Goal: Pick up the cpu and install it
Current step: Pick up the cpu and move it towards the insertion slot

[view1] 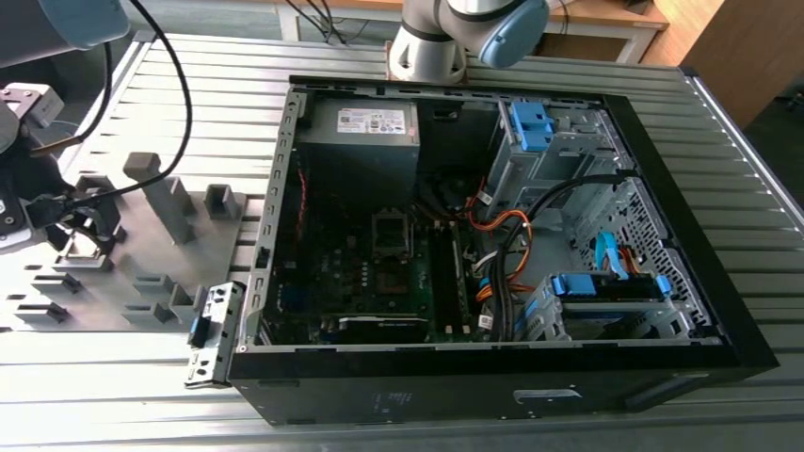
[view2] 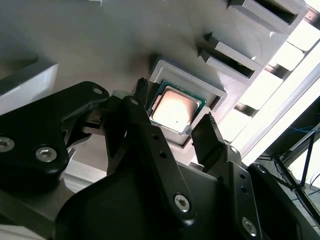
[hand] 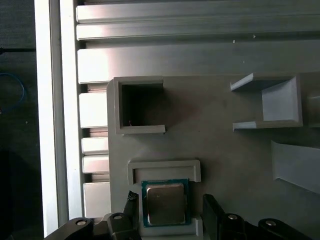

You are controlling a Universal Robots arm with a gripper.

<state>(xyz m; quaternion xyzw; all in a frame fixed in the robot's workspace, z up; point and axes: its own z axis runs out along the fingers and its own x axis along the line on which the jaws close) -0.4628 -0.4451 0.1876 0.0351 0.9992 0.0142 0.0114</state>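
Cpu (view2: pixel 176 109) seated flat in recess of grey fixture (hand: pixel 220 150). Gripper (hand: pixel 168 199) part open above fixture, nothing held, cpu straddled by fingers. Grasp judged best made squarely on opposite edges, evenly, tilt in recess avoided.

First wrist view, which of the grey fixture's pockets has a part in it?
The shallow square pocket that the open gripper straddles: the cpu lies flat in it. The deeper square pocket and the open-sided one hold nothing.
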